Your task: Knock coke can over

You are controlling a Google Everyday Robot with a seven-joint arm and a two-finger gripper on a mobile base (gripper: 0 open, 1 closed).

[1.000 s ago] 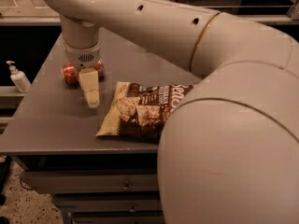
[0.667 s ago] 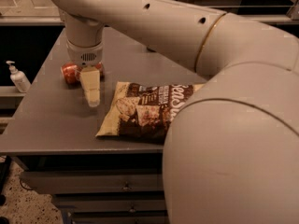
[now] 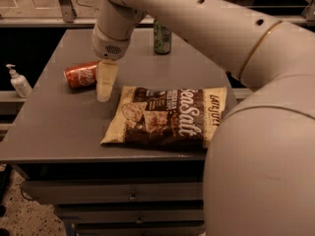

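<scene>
The coke can (image 3: 81,75) is red-orange with white script. It lies on its side on the grey table (image 3: 59,127), at the left, with its length running left to right. My gripper (image 3: 105,85) hangs from the arm's wrist just right of the can, pointing down, with its tip close to the table top. It sits against or right beside the can's right end and holds nothing that I can see.
A large brown and cream chip bag (image 3: 167,117) lies flat right of the gripper. A dark green can (image 3: 162,37) stands upright at the back. A white pump bottle (image 3: 19,81) stands beyond the table's left edge. My arm fills the right side.
The red can showed only as a small shape behind the gripper; now it lies on its side mostly in view. The arm has shifted, and the green can now shows at the back.
</scene>
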